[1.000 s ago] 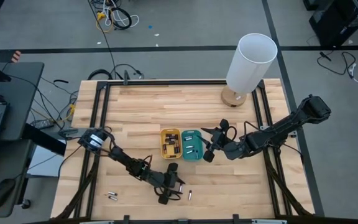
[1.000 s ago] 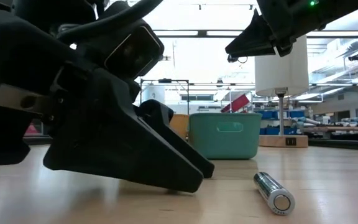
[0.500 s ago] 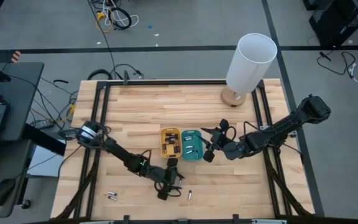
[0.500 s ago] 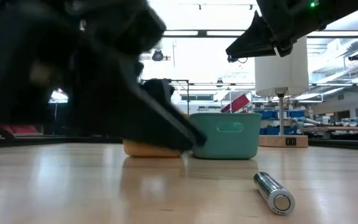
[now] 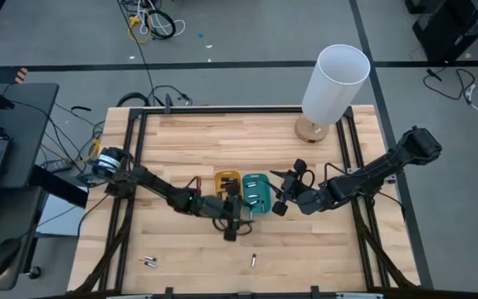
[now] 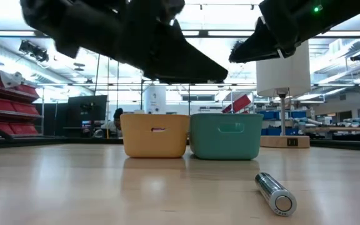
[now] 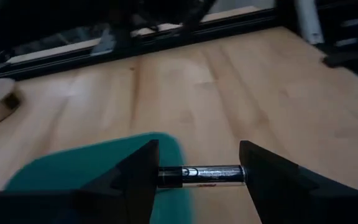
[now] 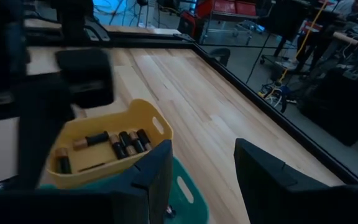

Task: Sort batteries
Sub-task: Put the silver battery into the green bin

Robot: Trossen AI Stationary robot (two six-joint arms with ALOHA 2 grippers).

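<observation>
My left gripper hovers over the two small trays, shut on a slim dark and silvery battery. The yellow tray holds several batteries; the teal tray stands against its right side. My right gripper hangs open just right of the teal tray, nothing between its fingers. Loose batteries lie on their sides on the wood near the front edge: two at the left and one nearer the middle, which also shows in the low view. My left gripper pinches the battery end to end: each of its two ends meets the inner face of one finger, and the cell spans the gap. The battery lies level and lifted clear, over the edge of the teal tray.
A white lamp on a round wooden foot stands at the far right of the table. Black rails run along the table's sides. Bare wood lies between the trays and the front edge.
My left gripper has lifted off the table near the front edge and swung up and toward the far edge, ending over the trays. My right arm has kept still.
</observation>
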